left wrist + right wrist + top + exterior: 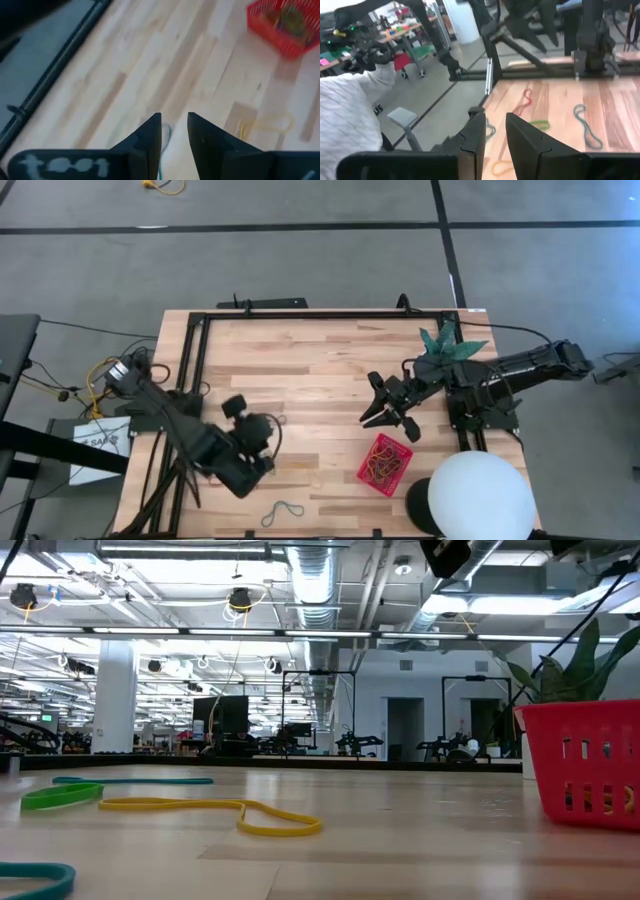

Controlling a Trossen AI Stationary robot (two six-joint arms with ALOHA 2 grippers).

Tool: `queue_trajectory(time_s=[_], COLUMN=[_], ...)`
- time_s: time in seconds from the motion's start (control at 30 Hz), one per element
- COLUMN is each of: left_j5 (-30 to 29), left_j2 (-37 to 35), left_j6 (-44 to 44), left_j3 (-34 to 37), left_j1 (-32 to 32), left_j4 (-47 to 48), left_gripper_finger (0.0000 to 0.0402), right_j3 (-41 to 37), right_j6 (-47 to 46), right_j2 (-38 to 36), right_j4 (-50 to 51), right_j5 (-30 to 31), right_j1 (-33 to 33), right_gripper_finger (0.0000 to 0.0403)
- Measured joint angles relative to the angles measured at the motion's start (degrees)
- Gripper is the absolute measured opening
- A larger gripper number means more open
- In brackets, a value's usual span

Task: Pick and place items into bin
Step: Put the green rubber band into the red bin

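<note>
Rubber bands lie flat on the wooden table: a green band [60, 796], a yellow band [210, 810] and a teal band [30, 878] in the low view, and one band [282, 512] by the near edge. The red mesh bin [385, 463] stands near the table's right near corner with several bands inside. My left gripper [174, 131] hovers over the table's left near part, fingers a narrow gap apart, holding nothing; a pale band [166, 132] shows on the wood past its tips. My right gripper [495, 131] hangs above the table just beyond the bin's far side, also narrowly open and empty.
A big white dome [480, 495] sits at the near right corner beside the bin. A potted green plant [450, 345] stands by the right arm's base. A black frame [300, 315] borders the table's far and left sides. More bands, red [525, 99] and teal [585, 131], lie on the table's left part.
</note>
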State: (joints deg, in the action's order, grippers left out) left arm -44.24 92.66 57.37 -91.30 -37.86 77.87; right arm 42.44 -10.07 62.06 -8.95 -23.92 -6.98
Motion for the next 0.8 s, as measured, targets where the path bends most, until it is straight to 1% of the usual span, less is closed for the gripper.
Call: queue_trajectory(time_s=[0.1,0.23,0.33,0.4,0.47,0.57,0.63,0.73,0.8], left_j5=[1.66,7.98,12.03,14.07,14.67,19.6,22.4,23.24,23.02], left_j2=[0.01,-0.14,-0.15,-0.15,-0.15,-0.15,-0.15,-0.16,-0.2], left_j6=[2.41,6.52,6.16,6.95,10.0,12.55,12.8,11.9,10.81], left_j3=[9.36,21.31,29.16,33.12,36.26,39.74,41.6,43.49,44.26], left_j1=[-1.16,-0.98,-0.46,0.2,1.11,2.12,2.22,2.21,2.25], left_j4=[-6.93,-20.15,-32.32,-36.09,-36.89,-38.28,-41.1,-47.04,-49.17], left_gripper_finger=[0.0085,0.0085,0.0085,0.0085,0.0085,0.0085,0.0085,0.0085,0.0085], right_j3=[0.05,0.04,0.04,0.04,0.04,0.02,0.02,0.02,0.02], right_j6=[0.02,0.0,-0.02,-0.72,-2.38,-5.59,-6.31,-5.22,-5.07], right_j2=[0.91,3.52,5.8,7.42,8.77,9.58,9.54,9.26,9.16], right_j4=[-0.31,-0.05,-0.08,-0.05,-0.26,-0.26,-0.78,-1.84,-3.13], right_j5=[-0.01,-0.02,-0.02,0.0,-0.04,-0.09,-0.07,-0.04,-0.06], right_j1=[0.0,0.0,0.0,0.0,0.24,1.08,1.9,3.14,3.79], right_gripper_finger=[0.0071,0.0071,0.0071,0.0071,0.0071,0.0071,0.0071,0.0071,0.0071])
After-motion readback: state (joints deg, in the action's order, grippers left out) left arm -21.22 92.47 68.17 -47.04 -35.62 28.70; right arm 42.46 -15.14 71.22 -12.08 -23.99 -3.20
